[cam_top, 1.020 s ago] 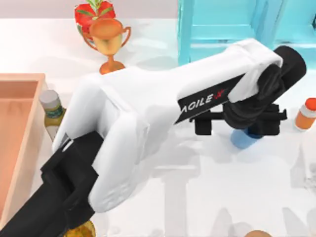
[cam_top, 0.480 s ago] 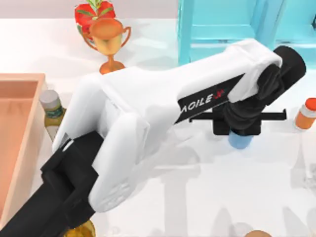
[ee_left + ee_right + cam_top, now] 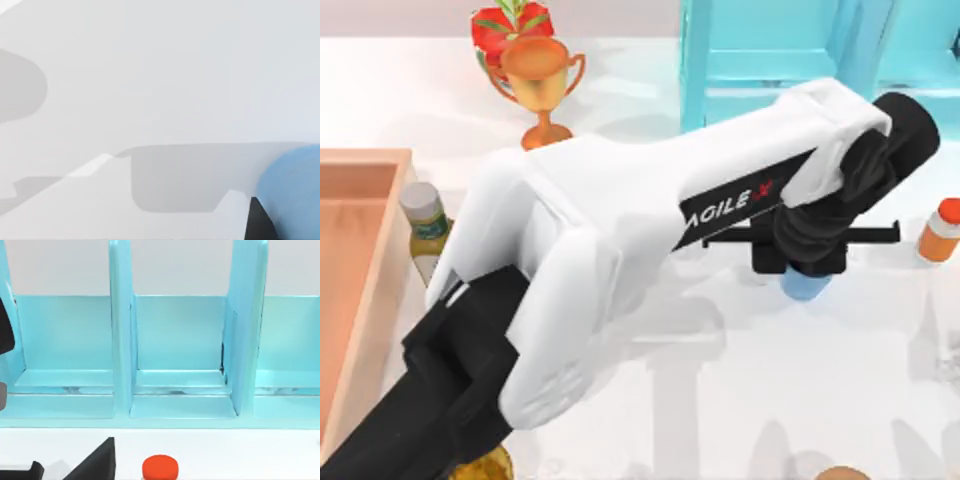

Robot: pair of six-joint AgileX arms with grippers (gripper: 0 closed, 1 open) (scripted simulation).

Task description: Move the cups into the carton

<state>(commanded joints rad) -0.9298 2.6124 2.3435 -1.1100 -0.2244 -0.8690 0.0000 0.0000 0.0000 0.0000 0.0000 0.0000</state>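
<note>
Bright blue and smooth, one cup [image 3: 806, 285] stands right of the frame's centre in the top view, mostly hidden under the left gripper [image 3: 800, 262], whose black fingers [image 3: 769, 258] sit close against its sides, pinching it; the left wrist view shows the rounded blue wall [image 3: 292, 192] beside a dark finger edge. The left arm [image 3: 620, 270], glossy white with black joints, sweeps from the lower left across the middle and covers much of the pale counter [image 3: 800, 380]. At the left edge lies the peach-orange carton [image 3: 370, 290], thick-walled and cut off by the frame, well apart from the cup. Beside it stands one bottle [image 3: 423, 225] with a pale cap. In the upper left stand one golden two-handled trophy [image 3: 540, 88] and a green-leaved plant [image 3: 505, 25] in a red pot behind it. The turquoise shelf unit [image 3: 770, 50] fills the upper right; the right wrist view shows three of its compartments [image 3: 180, 340]. One orange-capped bottle [image 3: 940, 230] stands at the right edge. Whether the right gripper's fingers are spread I cannot tell.
</note>
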